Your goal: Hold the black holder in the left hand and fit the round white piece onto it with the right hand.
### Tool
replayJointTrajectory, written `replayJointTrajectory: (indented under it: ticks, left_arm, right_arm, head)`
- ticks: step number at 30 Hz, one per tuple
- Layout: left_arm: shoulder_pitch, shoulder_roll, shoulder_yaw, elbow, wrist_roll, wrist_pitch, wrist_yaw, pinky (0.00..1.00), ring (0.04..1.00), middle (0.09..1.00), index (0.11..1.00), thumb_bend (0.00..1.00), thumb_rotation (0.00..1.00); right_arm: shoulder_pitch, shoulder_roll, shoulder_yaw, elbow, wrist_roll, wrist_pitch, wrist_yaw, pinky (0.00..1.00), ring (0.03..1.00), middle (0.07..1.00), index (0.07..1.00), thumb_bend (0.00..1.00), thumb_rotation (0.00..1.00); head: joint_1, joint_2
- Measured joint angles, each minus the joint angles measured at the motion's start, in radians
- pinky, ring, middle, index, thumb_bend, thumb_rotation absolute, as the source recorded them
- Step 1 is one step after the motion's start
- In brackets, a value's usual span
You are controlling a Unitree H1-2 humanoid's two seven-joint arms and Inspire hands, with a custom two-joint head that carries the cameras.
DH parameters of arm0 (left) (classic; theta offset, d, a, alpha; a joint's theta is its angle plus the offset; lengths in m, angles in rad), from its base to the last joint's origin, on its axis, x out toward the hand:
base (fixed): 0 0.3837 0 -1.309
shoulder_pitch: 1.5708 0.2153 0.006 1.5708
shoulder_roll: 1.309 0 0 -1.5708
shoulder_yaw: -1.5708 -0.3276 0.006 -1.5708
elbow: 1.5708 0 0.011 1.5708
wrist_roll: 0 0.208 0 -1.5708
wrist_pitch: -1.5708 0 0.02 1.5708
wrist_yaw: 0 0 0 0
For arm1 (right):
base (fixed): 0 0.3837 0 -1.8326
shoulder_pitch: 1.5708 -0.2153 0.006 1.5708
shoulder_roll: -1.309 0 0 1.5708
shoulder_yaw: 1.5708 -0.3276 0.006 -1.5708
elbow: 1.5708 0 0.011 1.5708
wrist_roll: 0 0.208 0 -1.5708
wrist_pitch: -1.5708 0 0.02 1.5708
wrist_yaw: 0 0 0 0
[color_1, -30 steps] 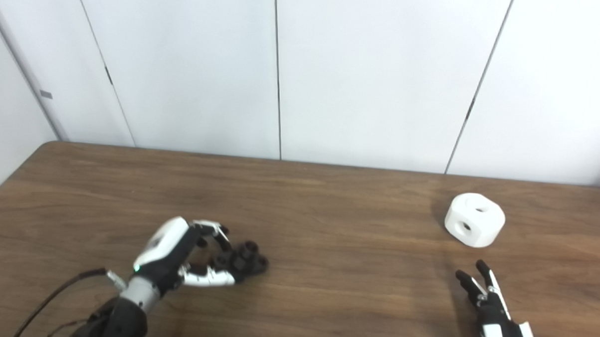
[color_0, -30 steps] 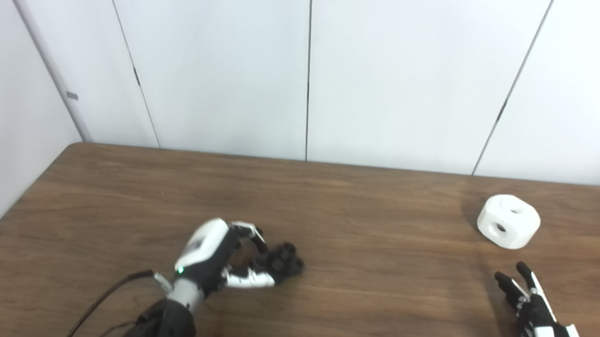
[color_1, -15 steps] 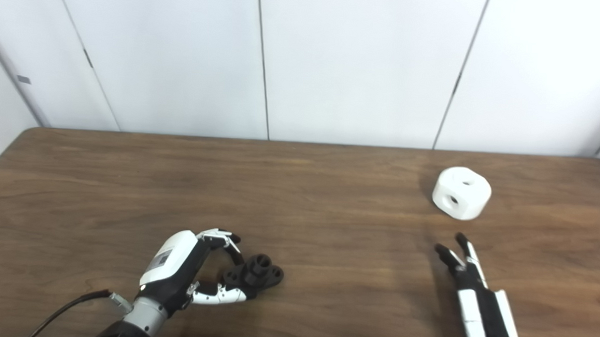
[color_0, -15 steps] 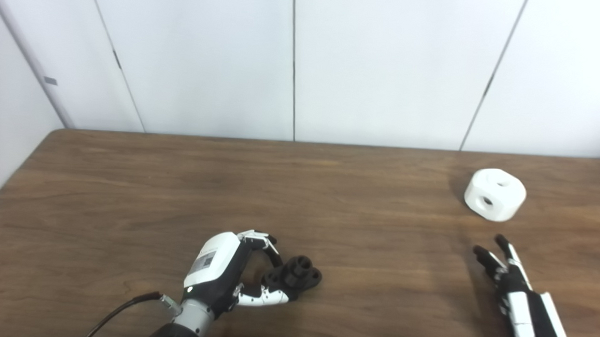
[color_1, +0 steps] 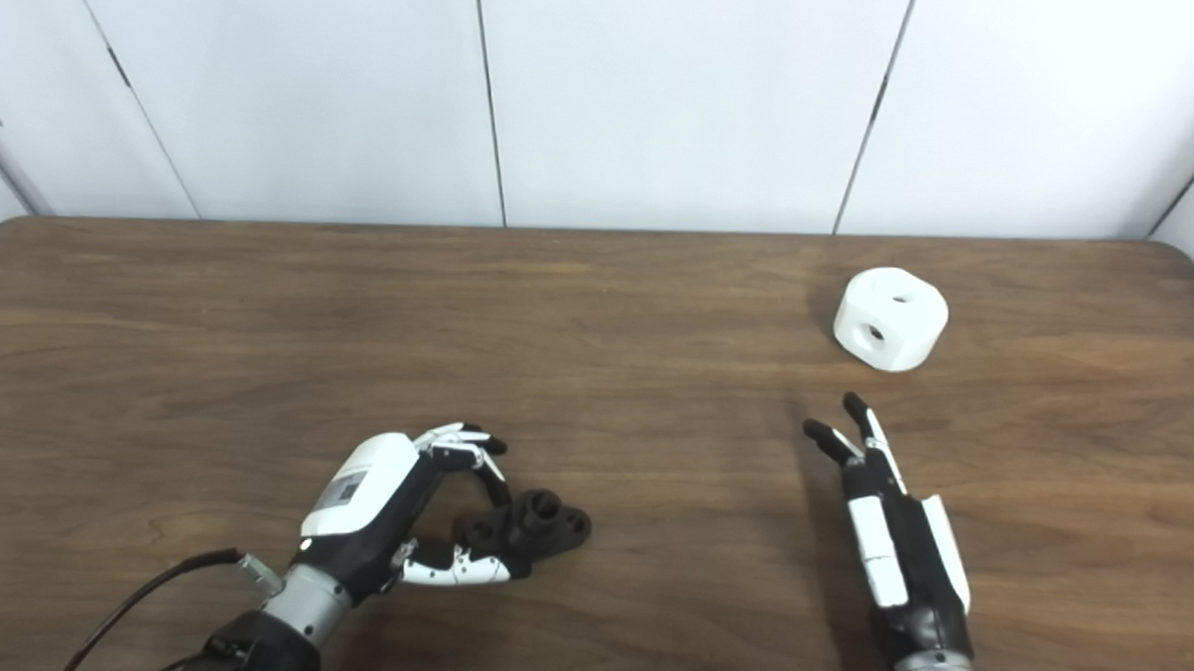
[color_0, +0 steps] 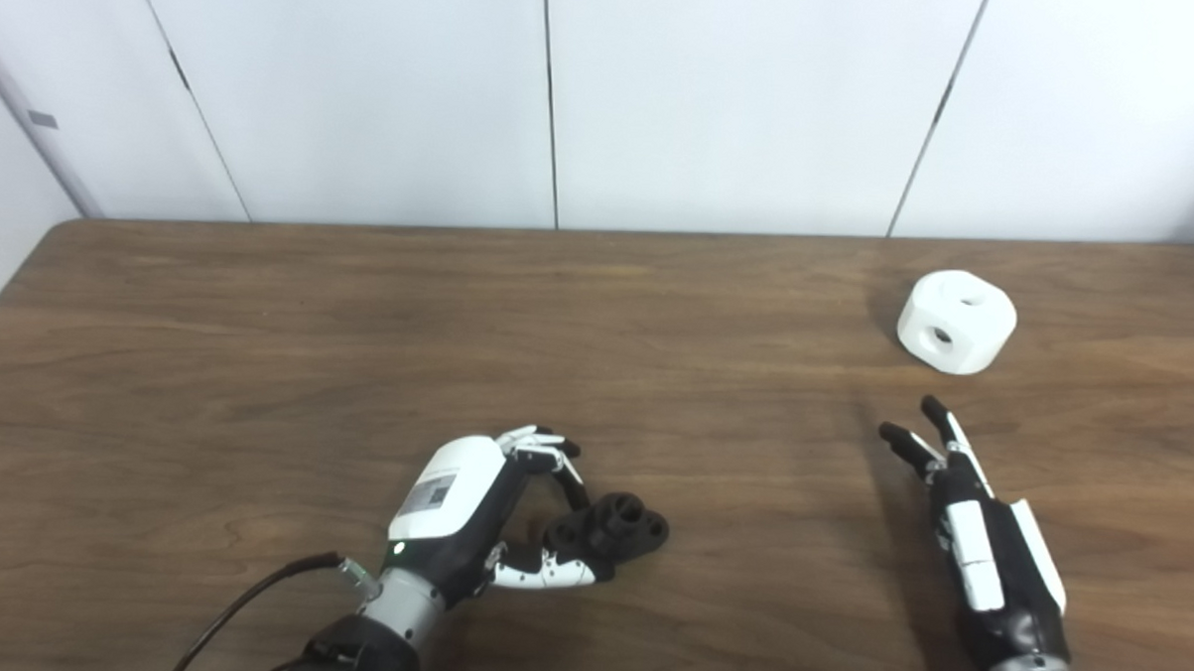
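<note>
left hand (color_0: 472,515) curled on black holder (color_0: 610,528), right hand (color_0: 982,533) empty, fingers spread.
round white piece (color_0: 956,307), far right: probably light, rigid, smooth; grip its side walls.

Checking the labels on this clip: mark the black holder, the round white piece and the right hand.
black holder (color_0: 612,525), left eye view, on its top face by the round sockets.
round white piece (color_0: 955,320), left eye view, middle of its body.
right hand (color_1: 893,544), right eye view, back of the hand.
</note>
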Motion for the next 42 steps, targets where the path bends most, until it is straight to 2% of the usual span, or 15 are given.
replayJointTrajectory:
  ticks: [5, 10, 17, 26, 33, 42]
  left_arm:
    - [-0.037, 0.001, -0.028, 0.058, 0.009, -0.069, 0.002, 0.84, 0.898, 0.804, 0.486, 0.52, 0.05]
    - [-0.077, 0.011, -0.048, 0.151, 0.024, -0.204, 0.027, 0.88, 0.903, 0.802, 0.486, 0.52, 0.05]
    - [-0.116, 0.022, -0.05, 0.249, 0.021, -0.32, 0.056, 0.92, 0.905, 0.8, 0.486, 0.52, 0.05]
    - [-0.124, 0.023, -0.048, 0.281, 0.02, -0.366, 0.081, 0.91, 0.884, 0.781, 0.486, 0.52, 0.05]
    - [-0.124, 0.024, -0.047, 0.285, 0.02, -0.375, 0.087, 0.9, 0.874, 0.773, 0.486, 0.52, 0.05]
    - [-0.122, 0.028, -0.044, 0.283, 0.024, -0.379, 0.087, 0.89, 0.873, 0.773, 0.487, 0.52, 0.05]
  right_arm:
    - [0.003, 0.001, 0.009, -0.009, -0.014, 0.002, -0.013, 1.0, 0.927, 0.853, 0.976, 0.65, 1.0]
    - [0.006, 0.002, 0.014, -0.015, -0.016, 0.001, -0.025, 1.0, 0.917, 0.849, 0.976, 0.65, 1.0]
    - [0.015, 0.003, 0.024, -0.018, -0.021, 0.0, -0.047, 1.0, 0.918, 0.838, 0.967, 0.63, 1.0]
    - [0.024, 0.003, 0.027, -0.017, -0.017, -0.015, -0.051, 0.99, 0.918, 0.864, 0.967, 0.61, 1.0]
    - [0.028, 0.003, 0.022, -0.013, 0.008, -0.045, -0.055, 0.98, 0.961, 0.943, 0.956, 0.58, 0.99]
    - [0.024, 0.003, 0.021, -0.031, -0.004, -0.036, -0.069, 1.0, 0.988, 0.956, 0.957, 0.58, 1.0]
  head:
    - [-0.015, 0.0]
    - [-0.048, -0.003]
    - [-0.078, -0.008]
    - [-0.11, -0.026]
    - [-0.179, -0.058]
    - [-0.251, -0.087]
